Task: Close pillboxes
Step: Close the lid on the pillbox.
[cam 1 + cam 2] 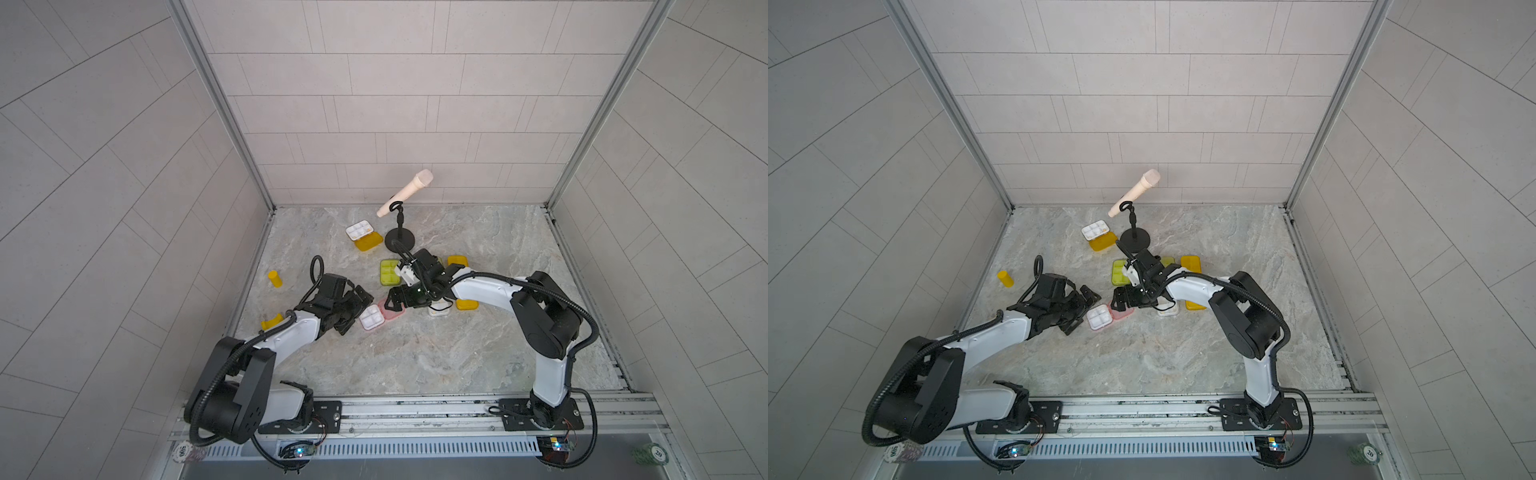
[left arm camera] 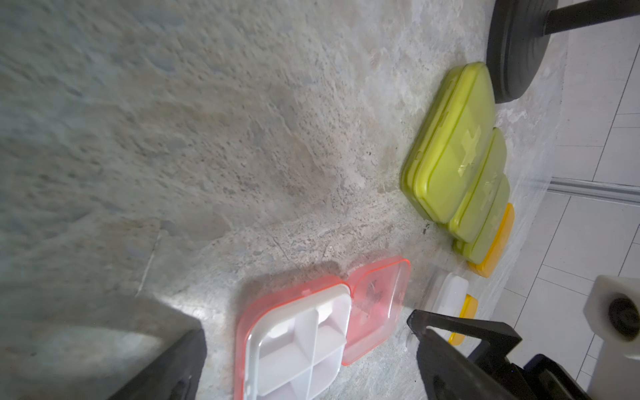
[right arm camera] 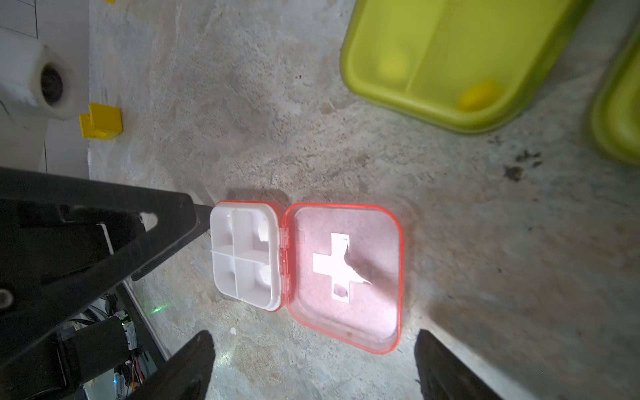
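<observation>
Surfaces: pink box (image 3: 347, 273) has a glossy translucent plastic lid and a smooth opaque white tray. green boxes (image 2: 446, 149): smooth translucent plastic. counter (image 1: 415, 357): stone-look, matt, grainy. rail (image 1: 415, 409): bare metal. stand base (image 2: 512, 52): matt black.

The number 500 is read on a pale poker chip (image 1: 183, 450) at the front edge of the rig, on the robot's left. The number 20 is read on a green poker chip (image 1: 657, 451) at the same edge, on the right. Both numbers are shown in both top views.

In the right wrist view a white cross (image 3: 332, 265) is seen on the translucent lid (image 3: 374, 235) of the open pink pillbox (image 3: 242, 256); one arm of the cross is ragged.

In the left wrist view a cross is made out faintly on a closed lime green pillbox (image 2: 450, 149) and on a second lime green pillbox (image 2: 485, 194) just beside it.

No other writing can be read.
</observation>
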### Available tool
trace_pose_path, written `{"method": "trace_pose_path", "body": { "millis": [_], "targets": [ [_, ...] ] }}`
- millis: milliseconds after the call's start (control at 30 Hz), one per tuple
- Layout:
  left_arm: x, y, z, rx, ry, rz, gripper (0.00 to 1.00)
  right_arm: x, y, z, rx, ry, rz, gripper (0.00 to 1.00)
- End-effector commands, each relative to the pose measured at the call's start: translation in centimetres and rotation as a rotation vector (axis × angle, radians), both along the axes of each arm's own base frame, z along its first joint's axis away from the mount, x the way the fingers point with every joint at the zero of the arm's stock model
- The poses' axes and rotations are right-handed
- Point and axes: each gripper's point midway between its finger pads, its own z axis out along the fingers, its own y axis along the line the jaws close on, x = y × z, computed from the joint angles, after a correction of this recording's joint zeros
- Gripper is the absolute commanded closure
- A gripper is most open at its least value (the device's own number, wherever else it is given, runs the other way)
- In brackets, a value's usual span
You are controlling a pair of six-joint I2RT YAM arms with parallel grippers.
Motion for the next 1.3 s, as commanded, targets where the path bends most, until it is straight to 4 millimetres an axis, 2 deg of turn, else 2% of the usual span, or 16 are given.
{"method": "trace_pose_path", "body": {
  "millis": [0, 167, 533, 767, 967, 1267],
  "targets": [
    [0.5, -0.3, 0.3, -0.017, -0.003, -0.001, 0.0, 0.5, -0.1, -0.4, 0.016, 0.017, -0.028, 0.08],
    [1.3, -0.9, 0.5, -0.034, -0.009, -0.02, 0.0, 0.6, 0.1, -0.8, 0.026, 0.041, -0.037, 0.08],
    [2.7, -1.9, 1.8, -0.055, -0.055, -0.079, 0.0, 0.6, -0.6, -2.3, 0.019, 0.084, -0.098, 0.08],
    [2.9, -2.0, 1.9, -0.064, -0.062, -0.094, 0.0, 0.6, -0.2, -2.0, 0.088, 0.119, -0.122, 0.08],
    [2.7, -2.1, 1.4, -0.065, -0.05, -0.101, 0.0, 1.0, -0.2, -0.3, 0.223, 0.149, -0.159, 0.09],
    [2.7, -2.2, 0.7, -0.075, -0.047, -0.104, 0.0, 1.0, -0.1, 2.9, 0.296, 0.118, -0.154, 0.1]
  ]
}}
